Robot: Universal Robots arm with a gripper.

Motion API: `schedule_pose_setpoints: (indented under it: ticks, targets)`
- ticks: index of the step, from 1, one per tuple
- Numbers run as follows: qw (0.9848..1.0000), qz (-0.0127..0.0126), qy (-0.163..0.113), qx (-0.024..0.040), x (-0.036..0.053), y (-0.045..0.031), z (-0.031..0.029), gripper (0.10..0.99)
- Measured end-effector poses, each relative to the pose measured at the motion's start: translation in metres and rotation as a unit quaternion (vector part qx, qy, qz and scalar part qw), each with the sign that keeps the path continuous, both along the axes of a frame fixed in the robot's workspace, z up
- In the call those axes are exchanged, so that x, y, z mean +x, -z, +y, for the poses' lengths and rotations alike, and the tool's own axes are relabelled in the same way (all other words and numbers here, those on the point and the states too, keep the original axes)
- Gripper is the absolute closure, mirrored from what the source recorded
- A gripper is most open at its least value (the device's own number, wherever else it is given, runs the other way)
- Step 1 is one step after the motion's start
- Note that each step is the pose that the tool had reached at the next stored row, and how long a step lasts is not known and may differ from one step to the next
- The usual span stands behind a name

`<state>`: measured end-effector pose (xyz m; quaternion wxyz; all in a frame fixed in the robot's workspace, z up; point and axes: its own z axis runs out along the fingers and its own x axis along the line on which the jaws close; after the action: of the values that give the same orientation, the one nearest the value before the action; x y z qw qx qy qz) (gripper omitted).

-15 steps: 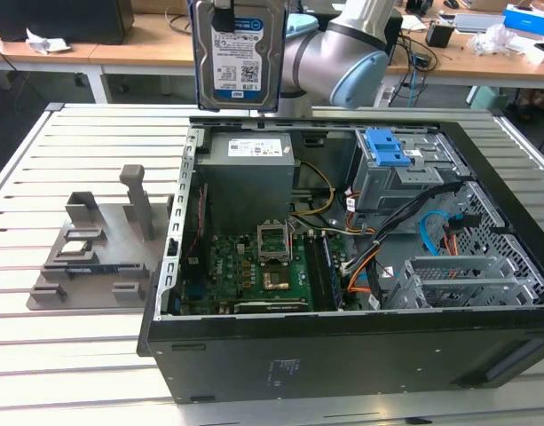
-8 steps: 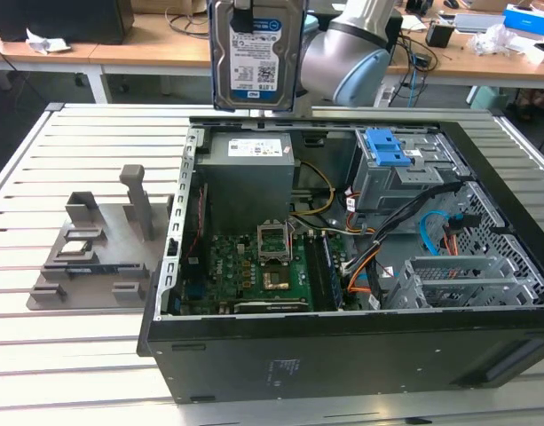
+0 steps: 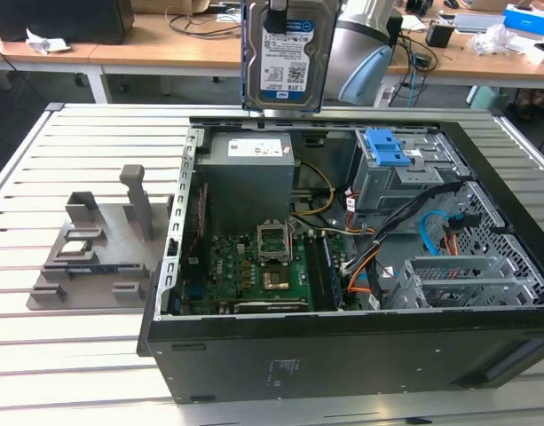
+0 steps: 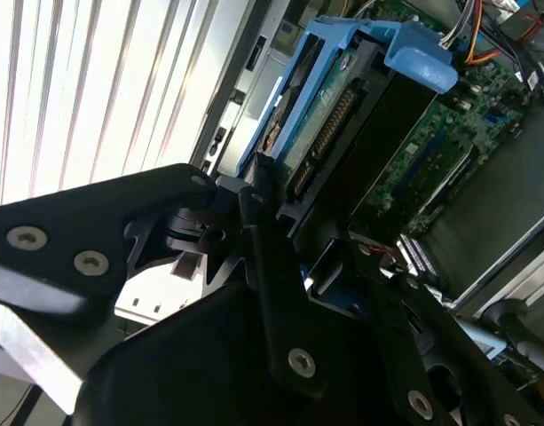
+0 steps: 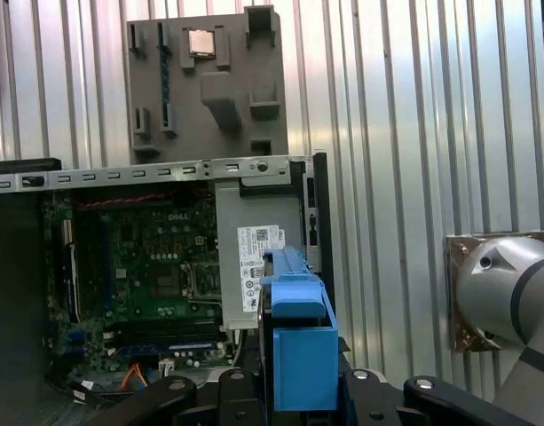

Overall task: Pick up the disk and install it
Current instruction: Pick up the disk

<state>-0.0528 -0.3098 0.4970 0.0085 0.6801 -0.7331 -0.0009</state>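
Pincer (image 4: pixel 294 226) is closed on the disk (image 3: pixel 287 53), with the black fingers (image 4: pixel 264 257) clamped against its blue carrier frame. In the exterior view the disk hangs upright in the air, label toward the camera, above the far edge of the open computer case (image 3: pixel 342 355). The case lies on the slatted tabletop (image 3: pixel 76 355) with its motherboard (image 3: pixel 254 266) exposed. A grey fixture plate (image 3: pixel 94 253) sits just beside the case, on the exterior view's left.
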Motion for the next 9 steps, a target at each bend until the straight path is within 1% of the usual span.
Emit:
schedule_pose_setpoints:
  ticks: [1,4,6,9]
  targets:
    - [1.0,0.0,0.0,0.0,0.0039,0.0,0.0,0.722]
    - [1.0,0.0,0.0,0.0,0.0117,0.0,0.0,0.722]
    - [1.0,0.0,0.0,0.0,0.0158,0.0,0.0,0.722]
    - [1.0,0.0,0.0,0.0,0.0195,0.0,0.0,0.722]
